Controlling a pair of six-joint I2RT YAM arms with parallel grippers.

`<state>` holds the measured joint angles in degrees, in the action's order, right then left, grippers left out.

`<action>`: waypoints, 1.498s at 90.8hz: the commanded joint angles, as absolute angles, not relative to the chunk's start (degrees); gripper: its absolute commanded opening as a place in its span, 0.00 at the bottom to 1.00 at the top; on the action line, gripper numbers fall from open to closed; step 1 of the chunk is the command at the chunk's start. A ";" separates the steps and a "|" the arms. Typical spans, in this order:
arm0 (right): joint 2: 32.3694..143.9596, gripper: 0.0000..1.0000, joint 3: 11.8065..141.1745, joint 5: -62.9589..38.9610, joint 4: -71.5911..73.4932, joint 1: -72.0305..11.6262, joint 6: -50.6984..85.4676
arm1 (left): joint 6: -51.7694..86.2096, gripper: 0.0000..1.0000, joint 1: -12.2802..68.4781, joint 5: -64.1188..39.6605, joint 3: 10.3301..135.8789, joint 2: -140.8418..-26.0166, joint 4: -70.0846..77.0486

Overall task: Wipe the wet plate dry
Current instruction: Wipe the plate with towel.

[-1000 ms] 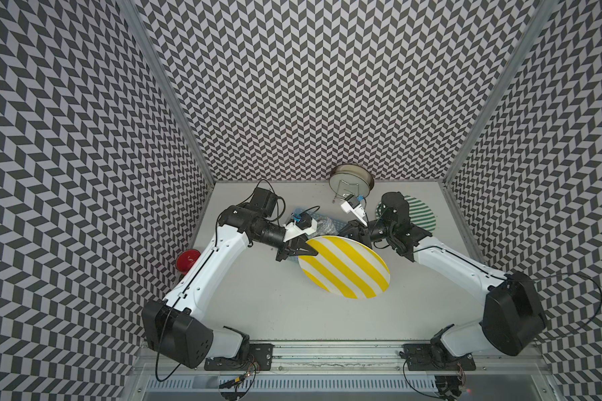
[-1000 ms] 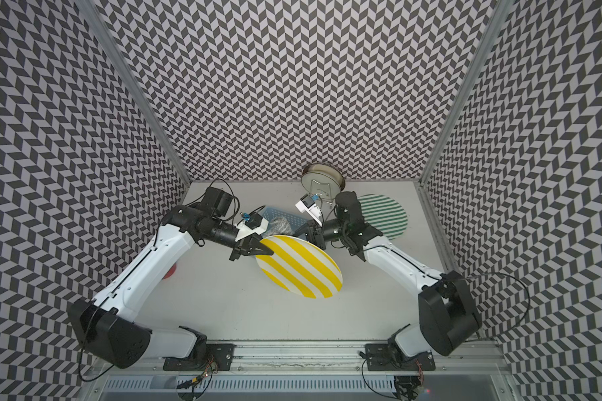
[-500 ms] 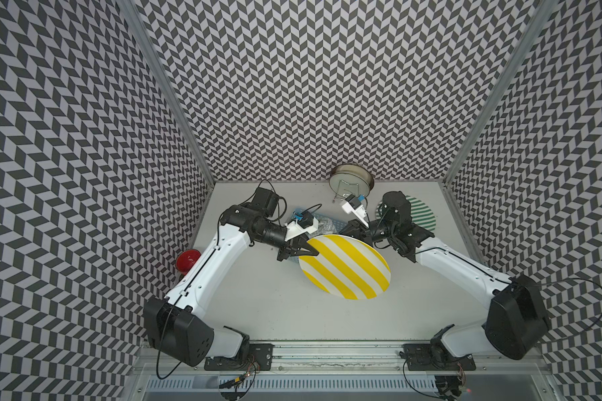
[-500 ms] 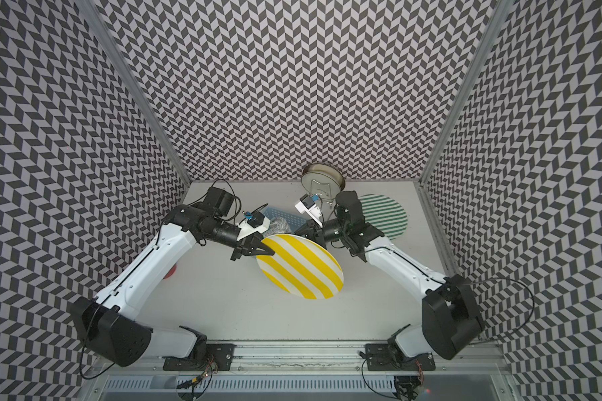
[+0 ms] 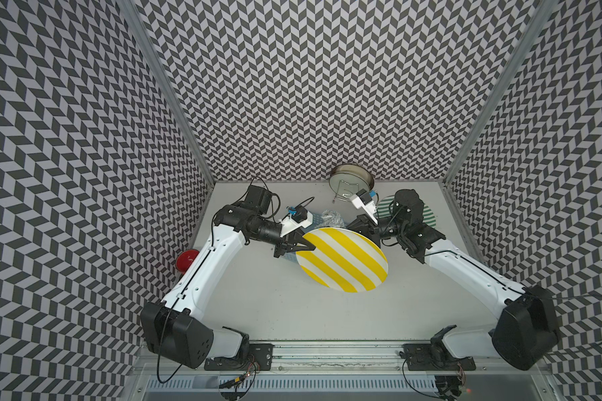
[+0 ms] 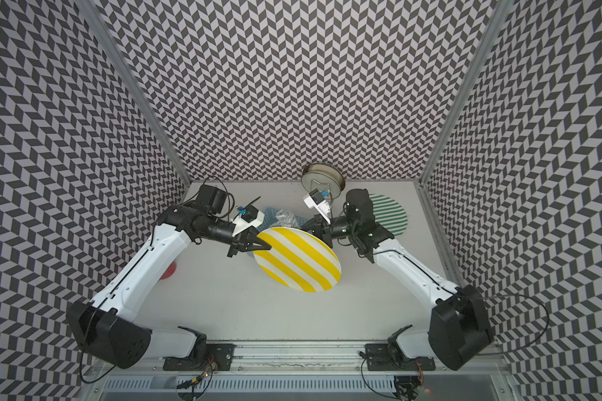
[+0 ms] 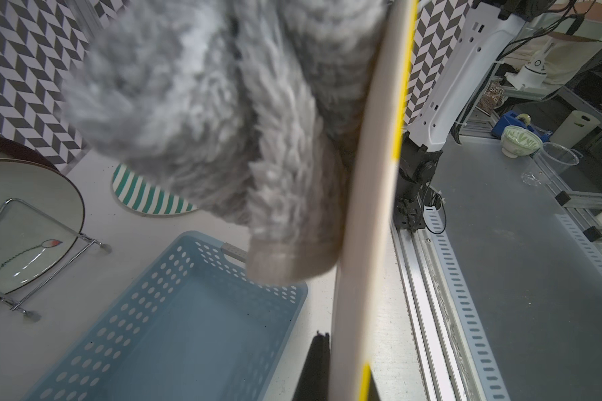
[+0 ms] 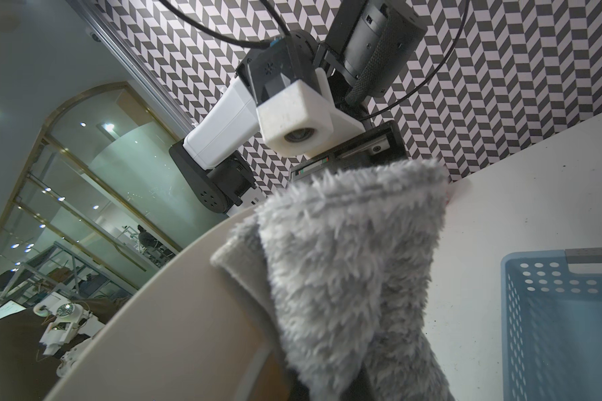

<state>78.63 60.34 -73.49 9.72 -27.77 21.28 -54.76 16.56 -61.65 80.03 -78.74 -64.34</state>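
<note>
The left tool (image 5: 306, 245) is pinching the rim of the yellow striped plate (image 5: 343, 258). It holds the plate up in the air, tipped, with the striped side facing up and to the front. The right tool (image 5: 357, 225) is pinching the grey cloth (image 8: 344, 277). The fluffy cloth lies against the plain back of the plate, near its far rim. Under them the blue basket (image 7: 188, 330) sits on the surface (image 5: 258, 295). A green striped plate (image 7: 143, 198) lies flat further back, well apart from the rest. I think the step now is rubbing the back of the plate dry. To do it well, the right tool should press the cloth softly on the plate. It should slide the cloth in slow rounds from the rim to the middle, so no wet spot is missed. The left tool must grip tight, because a wet rim is slippy and a hard push could twist the plate loose. The striped side will likely need a rub too. I cannot see any water drops, so I cannot tell how dry the plate is.
</note>
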 commanded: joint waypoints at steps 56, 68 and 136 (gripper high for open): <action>72.34 0.00 55.87 -72.83 18.19 -25.04 25.13 | -51.04 0.00 3.78 -65.78 83.81 -80.76 -61.54; 71.75 0.00 55.02 -72.20 19.22 -24.27 25.94 | -50.29 0.00 2.73 -65.63 83.43 -80.74 -60.79; 66.65 0.00 49.69 -66.19 25.93 -20.33 30.09 | -40.30 0.00 -1.23 -70.06 83.00 -82.17 -55.08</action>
